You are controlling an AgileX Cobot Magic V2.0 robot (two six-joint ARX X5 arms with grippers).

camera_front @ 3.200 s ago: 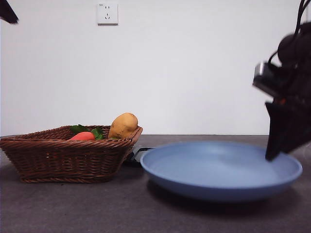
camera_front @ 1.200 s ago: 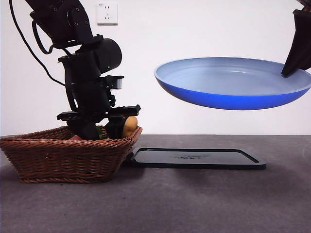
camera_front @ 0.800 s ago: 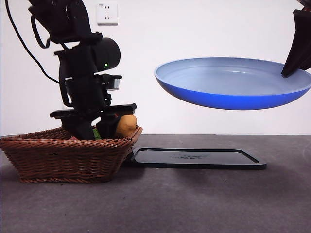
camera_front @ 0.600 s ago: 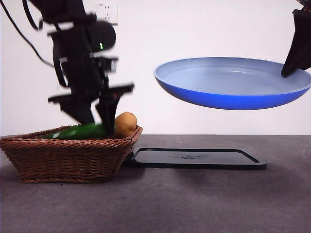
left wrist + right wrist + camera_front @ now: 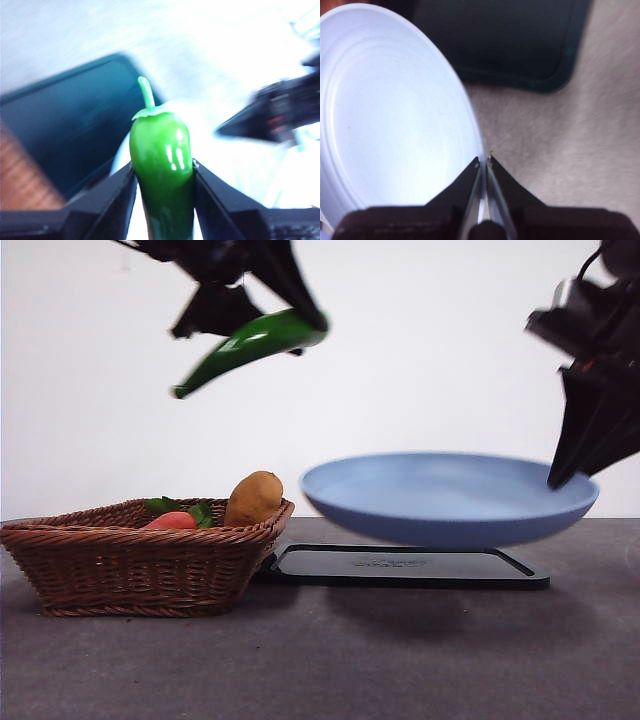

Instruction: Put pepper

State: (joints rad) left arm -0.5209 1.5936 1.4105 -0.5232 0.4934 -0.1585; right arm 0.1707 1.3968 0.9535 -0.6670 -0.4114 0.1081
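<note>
flanking basket, raised plate

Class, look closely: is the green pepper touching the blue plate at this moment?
Apart. The front view shows the pepper high in the left gripper, with clear white wall between it and the blue plate held lower by the right gripper.

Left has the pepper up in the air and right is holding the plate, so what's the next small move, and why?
Probably carry the left gripper sideways toward the blue plate: the pepper hangs nearer the basket, while the right gripper holds the plate's rim above the black tray.
</note>
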